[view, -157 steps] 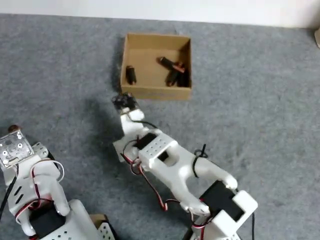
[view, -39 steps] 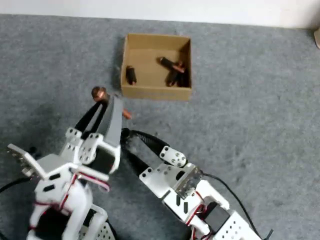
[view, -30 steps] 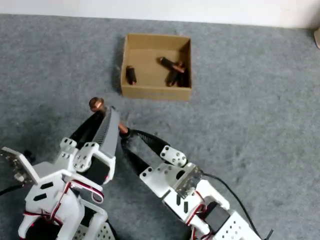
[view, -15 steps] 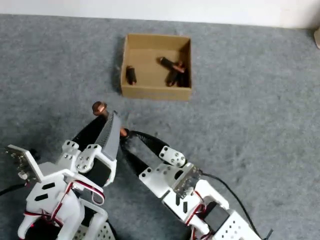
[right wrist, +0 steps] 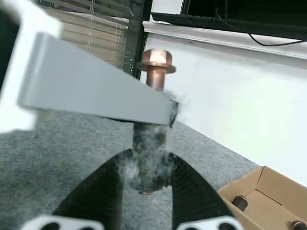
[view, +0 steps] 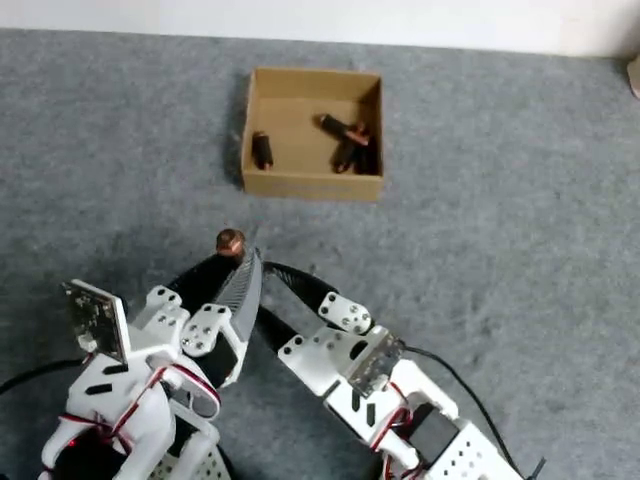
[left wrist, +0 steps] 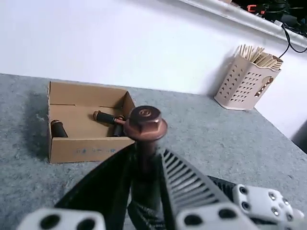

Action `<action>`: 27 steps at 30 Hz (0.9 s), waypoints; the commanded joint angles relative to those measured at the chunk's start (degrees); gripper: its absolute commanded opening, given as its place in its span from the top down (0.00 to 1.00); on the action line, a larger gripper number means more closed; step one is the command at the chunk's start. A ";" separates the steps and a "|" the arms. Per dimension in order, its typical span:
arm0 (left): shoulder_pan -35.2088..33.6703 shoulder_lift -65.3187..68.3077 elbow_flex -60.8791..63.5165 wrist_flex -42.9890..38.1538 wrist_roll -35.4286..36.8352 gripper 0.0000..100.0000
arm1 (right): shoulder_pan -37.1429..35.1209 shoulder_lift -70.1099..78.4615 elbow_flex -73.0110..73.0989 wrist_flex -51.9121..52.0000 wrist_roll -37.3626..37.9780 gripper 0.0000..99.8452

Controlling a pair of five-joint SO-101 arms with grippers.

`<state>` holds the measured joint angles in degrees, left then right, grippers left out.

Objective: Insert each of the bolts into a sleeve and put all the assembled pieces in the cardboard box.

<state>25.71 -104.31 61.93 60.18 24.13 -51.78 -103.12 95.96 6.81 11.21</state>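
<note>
The arms stand on a grey, felt-like mat (view: 500,240) that runs back to a plain white wall (left wrist: 120,43). The left wrist view adds a beige perforated holder (left wrist: 245,81) full of thin sticks against that wall. The right wrist view shows window blinds (right wrist: 91,24) off to one side of the room. The cardboard box (view: 312,186) sits on the mat beyond the arms, near the wall, open at the top. One dark assembled piece (view: 262,150) lies alone at one side of its floor and a small cluster of others (view: 348,138) at the other. The bolt (view: 231,240) is copper-coloured with a flanged hex head. It stands upright above the mat in front of the box, apart from it. The left gripper (view: 238,266) is clamped on its shank just under the head, one finger black and the other grey and ribbed. From above little more than the bolt's head shows. The right wrist view shows the shank running down into a dark sleeve (right wrist: 148,160). The black fingers of the right gripper (right wrist: 149,167) close in on the sleeve from both sides. The sleeve is blurred there, so the grip looks firm rather than certain. A copper glint at its lower end may be the bolt's tip. The left wrist view looks past the head (left wrist: 145,125) straight into the box (left wrist: 88,149).
</note>
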 commanded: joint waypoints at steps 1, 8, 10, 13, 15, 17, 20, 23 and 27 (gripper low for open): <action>-0.48 -0.22 -0.48 -0.09 -0.53 0.99 | 1.10 -0.48 6.99 -0.04 0.53 0.99; -8.04 -0.13 -0.13 -2.11 -0.09 0.75 | 1.10 -0.48 6.90 -0.04 0.53 0.99; -7.78 -0.04 1.01 -1.76 0.70 0.62 | 1.10 -0.48 6.90 -0.04 0.53 0.99; -7.78 -0.04 1.45 -1.32 2.20 0.50 | 1.10 -0.48 7.16 -0.04 0.53 0.99; -7.78 -0.04 1.45 -1.32 2.29 0.50 | 1.10 -0.48 7.16 -0.04 0.53 0.99; -7.78 -0.13 1.45 -1.67 2.81 0.52 | 1.10 -0.48 7.16 -0.04 0.53 0.99; -8.40 -0.22 0.31 -2.20 8.44 0.54 | 1.10 -0.48 7.16 -0.04 0.53 0.99; -14.20 -0.22 -4.79 -2.99 13.45 0.56 | 1.10 -0.48 7.16 -0.04 0.53 0.99; -25.27 -0.22 -6.64 -2.99 16.35 0.60 | 1.10 -0.48 7.16 -0.04 0.53 0.99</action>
<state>7.16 -104.31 57.80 58.77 39.08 -51.69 -103.12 95.96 6.99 11.21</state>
